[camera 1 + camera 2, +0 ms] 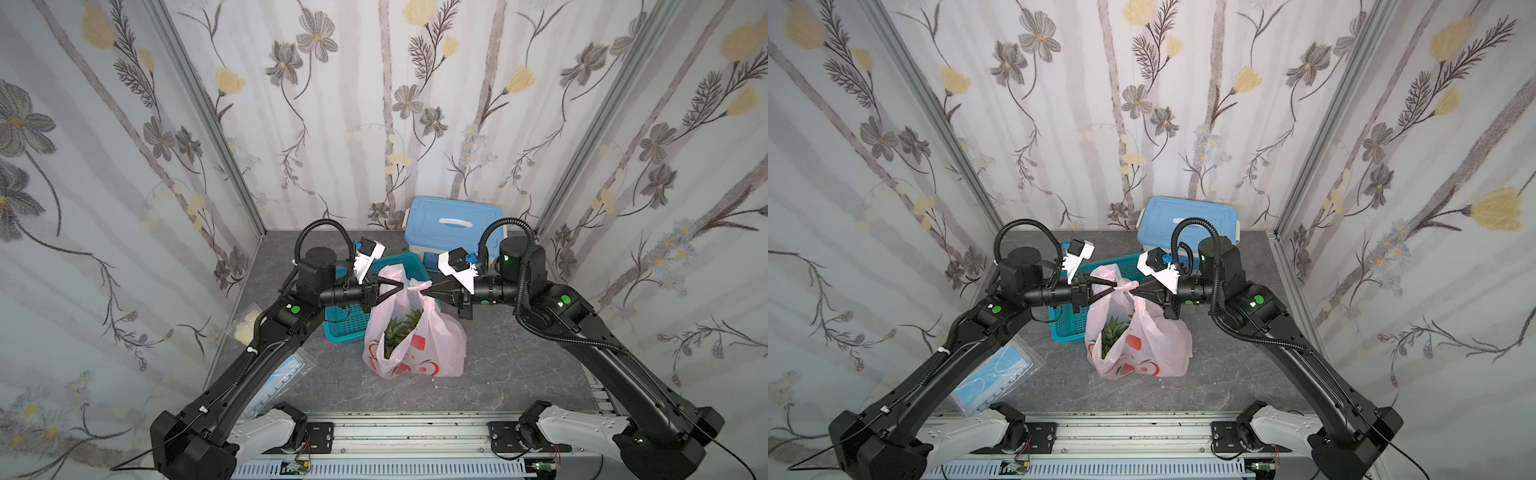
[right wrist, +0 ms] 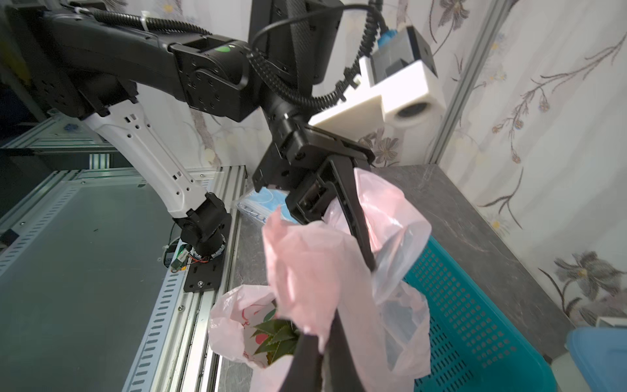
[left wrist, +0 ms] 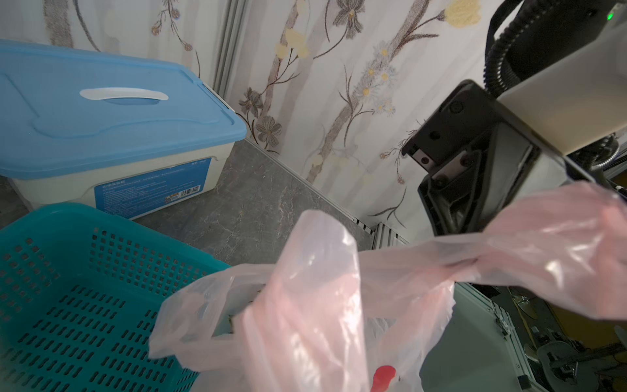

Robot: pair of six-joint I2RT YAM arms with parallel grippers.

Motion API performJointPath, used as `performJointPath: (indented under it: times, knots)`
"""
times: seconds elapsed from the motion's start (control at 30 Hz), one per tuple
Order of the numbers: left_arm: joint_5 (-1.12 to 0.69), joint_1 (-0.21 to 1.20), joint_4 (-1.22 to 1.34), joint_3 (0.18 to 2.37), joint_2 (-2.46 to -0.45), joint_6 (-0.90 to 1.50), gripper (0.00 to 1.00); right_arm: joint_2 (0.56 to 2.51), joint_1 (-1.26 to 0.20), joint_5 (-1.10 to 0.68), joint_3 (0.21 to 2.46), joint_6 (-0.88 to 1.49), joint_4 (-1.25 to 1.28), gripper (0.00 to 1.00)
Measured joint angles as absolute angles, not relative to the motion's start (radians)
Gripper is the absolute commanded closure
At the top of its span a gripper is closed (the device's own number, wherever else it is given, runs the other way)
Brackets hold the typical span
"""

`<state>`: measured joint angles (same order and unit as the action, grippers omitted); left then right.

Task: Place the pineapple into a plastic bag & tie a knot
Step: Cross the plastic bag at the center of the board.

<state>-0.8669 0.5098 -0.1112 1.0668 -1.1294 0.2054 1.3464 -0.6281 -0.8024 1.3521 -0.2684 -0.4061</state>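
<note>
We see the left gripper at nine o'clock and the right gripper at three, both clamped on handles of the plastic bag.

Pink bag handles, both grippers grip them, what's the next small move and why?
Probably ease the left gripper and right gripper apart sideways: both are shut on the handles of the plastic bag, tips nearly meeting above the pineapple, and the handles look loose.

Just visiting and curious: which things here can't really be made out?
Pineapple: only green spiky leaves show; thin translucent pink plastic bag hides the fruit, both top views.
Bag handles, top views: knotted or merely crossed? Bunched film and jaws cover them.
Small clear pouch of white lumps: mostly behind black left arm, a top view.
</note>
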Motion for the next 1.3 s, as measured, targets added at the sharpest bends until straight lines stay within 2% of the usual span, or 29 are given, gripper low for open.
performJointPath:
  times: [0.33,0.5,0.83,1.07,1.13,1.23,1.27,1.3]
  knots:
    - [-0.976,0.514,-0.247,1.065,-1.088,0.000,0.62,1.473,-0.645,-0.916,1.427,-0.285,-0.370,1.00]
    - [-1.025,0.514,-0.273,1.065,-1.103,-0.028,0.51,1.507,-0.656,-0.966,1.446,-0.287,-0.371,1.00]
    - [-1.076,0.514,-0.276,1.055,-1.101,-0.014,0.45,1.584,-0.677,-1.097,1.478,-0.263,-0.375,1.00]
    - [-1.073,0.514,-0.232,1.045,-1.085,0.012,0.48,1.601,-0.699,-1.057,1.487,-0.262,-0.368,1.00]
    - [-1.066,0.514,-0.226,1.043,-1.085,0.023,0.45,1.615,-0.701,-1.015,1.487,-0.252,-0.369,1.00]
    - [-1.030,0.514,-0.233,1.040,-1.077,0.016,0.27,1.608,-0.698,-0.986,1.483,-0.241,-0.362,1.00]
    - [-1.013,0.514,-0.242,1.034,-1.065,0.006,0.16,1.600,-0.696,-0.980,1.477,-0.239,-0.355,1.00]
    - [-0.999,0.512,-0.251,1.024,-1.049,-0.003,0.14,1.589,-0.693,-0.971,1.467,-0.233,-0.352,1.00]
